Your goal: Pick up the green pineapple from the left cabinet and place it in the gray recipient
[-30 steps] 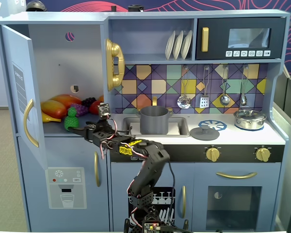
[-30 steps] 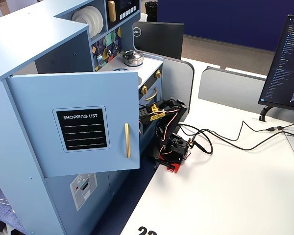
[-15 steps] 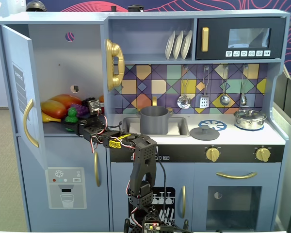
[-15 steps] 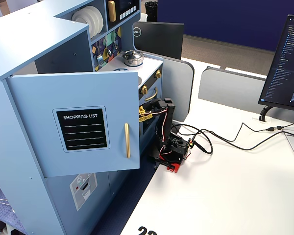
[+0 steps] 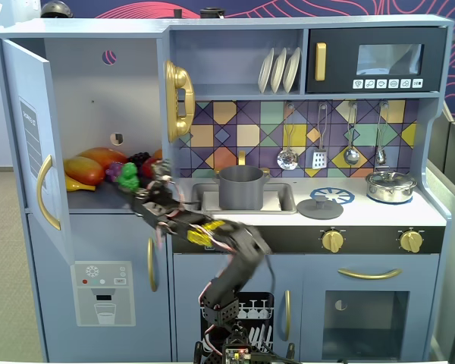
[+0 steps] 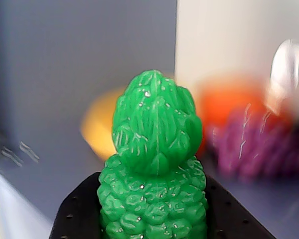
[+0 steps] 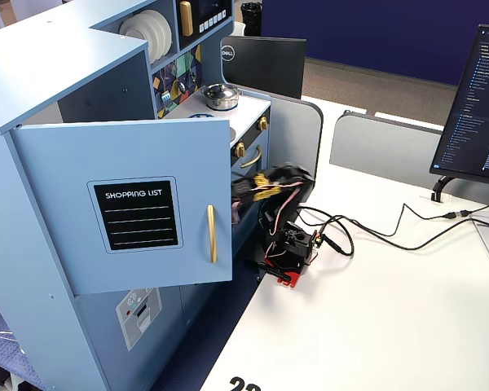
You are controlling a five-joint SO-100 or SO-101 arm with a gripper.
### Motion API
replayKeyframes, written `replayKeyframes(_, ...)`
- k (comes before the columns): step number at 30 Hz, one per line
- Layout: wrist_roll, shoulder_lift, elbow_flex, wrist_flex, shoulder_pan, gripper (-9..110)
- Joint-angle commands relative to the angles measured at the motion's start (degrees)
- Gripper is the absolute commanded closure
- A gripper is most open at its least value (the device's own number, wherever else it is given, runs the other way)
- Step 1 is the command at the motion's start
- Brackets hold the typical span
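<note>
The green pineapple (image 5: pixel 127 175) is held in the gripper at the front edge of the shelf inside the left cabinet (image 5: pixel 129 83), as we see in a fixed view; the cabinet door (image 5: pixel 32 136), with its curved gold handle, stands swung open at far left. Behind the pineapple on the same shelf we note a yellow-orange fruit (image 5: pixel 86 170) at left and a purple grape bunch (image 5: pixel 139 161) just to its right. The gripper (image 5: pixel 140 184) reaches in from the right and holds the pineapple. In the wrist view the green pineapple (image 6: pixel 153 169) fills the centre, leafy knob up, with a black finger (image 6: pixel 77 216) pressed along its lower left side and the other along its lower right; we read the claw as clamped on the fruit. Blurred orange and purple shapes lie behind it.

Moving right in the first fixed view, the arm (image 5: pixel 227 250) runs down to its base before the lower doors. The gray recipient (image 5: pixel 241 188) stands in the sink (image 5: pixel 282 199), well apart from the pineapple. Further right lie a gray lid (image 5: pixel 319 207) and a shiny silver lidded pot (image 5: pixel 390 186).

In the other fixed view the open door (image 7: pixel 126 204), bearing a "SHOPPING LIST" panel, hides the shelf, the pineapple and the gripper; only the arm (image 7: pixel 273 195) shows beside it.
</note>
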Motion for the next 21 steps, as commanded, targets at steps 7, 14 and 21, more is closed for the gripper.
replayKeyframes(7, -3.3, 36.1, 11.1, -0.7, 12.8, 101)
replayKeyframes(14, 3.7, 37.9, 2.4, 12.6, 33.7, 101)
replayKeyframes(21, 6.7, 26.0, -9.1, 30.4, 45.4, 101)
